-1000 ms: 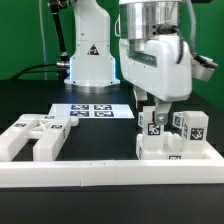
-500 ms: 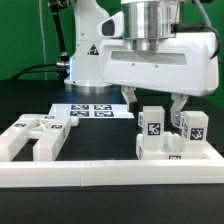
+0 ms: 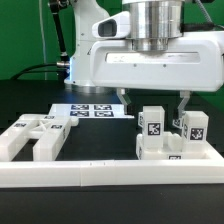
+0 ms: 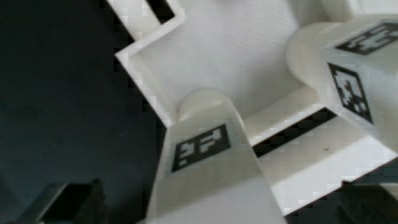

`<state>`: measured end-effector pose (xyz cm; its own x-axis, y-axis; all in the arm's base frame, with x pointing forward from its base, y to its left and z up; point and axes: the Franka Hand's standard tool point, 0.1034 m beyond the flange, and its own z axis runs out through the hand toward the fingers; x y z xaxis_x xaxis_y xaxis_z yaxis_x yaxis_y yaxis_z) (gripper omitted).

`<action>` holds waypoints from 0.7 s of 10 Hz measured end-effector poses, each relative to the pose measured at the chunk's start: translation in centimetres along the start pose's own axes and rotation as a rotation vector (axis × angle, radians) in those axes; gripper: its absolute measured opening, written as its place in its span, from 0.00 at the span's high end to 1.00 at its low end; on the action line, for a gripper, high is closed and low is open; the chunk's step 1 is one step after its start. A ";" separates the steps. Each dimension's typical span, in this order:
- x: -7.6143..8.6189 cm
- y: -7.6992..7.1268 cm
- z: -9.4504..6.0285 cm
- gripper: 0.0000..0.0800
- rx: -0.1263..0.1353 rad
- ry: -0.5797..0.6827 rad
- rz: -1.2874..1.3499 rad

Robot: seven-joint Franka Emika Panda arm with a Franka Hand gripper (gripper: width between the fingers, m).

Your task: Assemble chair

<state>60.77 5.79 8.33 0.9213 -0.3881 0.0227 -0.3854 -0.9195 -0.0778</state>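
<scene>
White chair legs (image 3: 153,128) stand upright, tags showing, at the exterior view's right beside the border rail (image 3: 100,173); a notched chair panel (image 3: 35,136) lies at its left. Your gripper (image 3: 153,101) hangs above the legs, jaws spread wide, fingers (image 3: 183,101) holding nothing.

white chair pieces (image 3: 20,142) carry small black-and-white square tags (image 3: 153,126).

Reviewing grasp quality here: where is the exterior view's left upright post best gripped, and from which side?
Probably its upper end, from straight above, clamping the side faces: the post stands upright, top free, foot crowded by other parts, and the open gripper hangs over it.
</scene>
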 end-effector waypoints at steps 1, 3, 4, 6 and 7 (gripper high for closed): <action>0.1 0.1 0.0 0.19 0.000 0.000 -0.056; 0.1 0.3 0.0 0.47 -0.002 0.001 -0.175; 0.1 0.3 0.0 0.47 -0.002 0.001 -0.157; 0.1 0.3 0.0 0.64 -0.002 0.001 -0.123; 0.1 0.3 0.0 0.64 -0.002 0.000 -0.108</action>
<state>60.79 5.48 8.31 0.9576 -0.2863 0.0314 -0.2836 -0.9562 -0.0725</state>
